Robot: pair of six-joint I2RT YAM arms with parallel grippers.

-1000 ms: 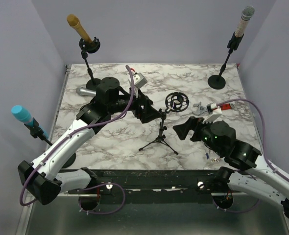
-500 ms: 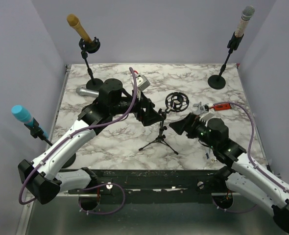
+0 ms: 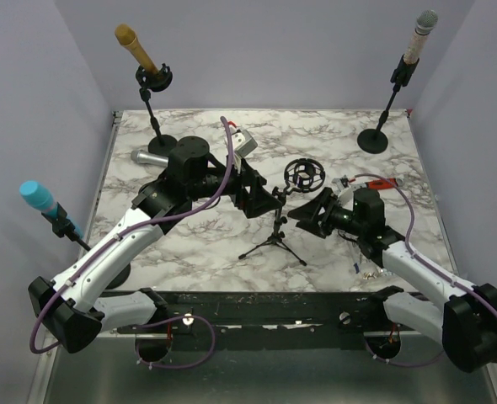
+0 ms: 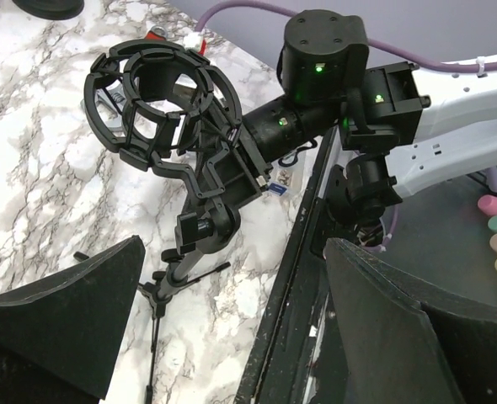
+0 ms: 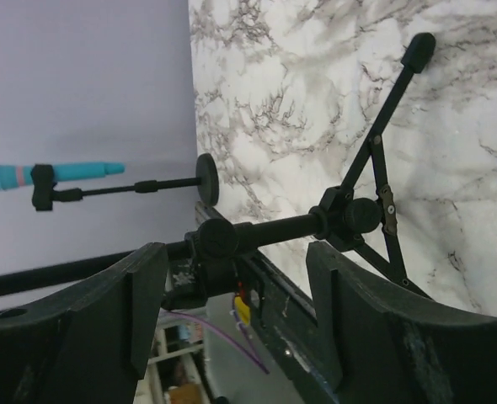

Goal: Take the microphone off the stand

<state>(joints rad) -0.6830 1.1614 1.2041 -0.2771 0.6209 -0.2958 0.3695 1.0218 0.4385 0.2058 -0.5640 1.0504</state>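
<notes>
Holds nothing in the left tool (image 4: 233,244): gapes wide, fingers either side of the stand (image 4: 202,227), just below the ring mount (image 4: 147,80), touching neither. Holds nothing in the right tool (image 5: 236,252) either: partly open beside the stand's pole, apparently clear of it. Closes in on the stand from both sides, tools near each other. Shows the mount empty. Places the likeliest mic (image 3: 146,156), silver, flat on the surface (image 3: 333,135) at far left, well apart from both tools, near the foot of the gold mic (image 3: 129,38); suggests a removal already made, without certainty. Leaves a grey mic (image 3: 421,29) and a cyan mic (image 3: 36,195) on stands of their own at the edges. Risks tipping the light-looking tripod through an off-centre closing or a sideways swing against the pole. Risks a knock between the tools, given the crowding. Risks dragging the stand along on withdrawal, through a finger caught in the mount's cage or on a leg
</notes>
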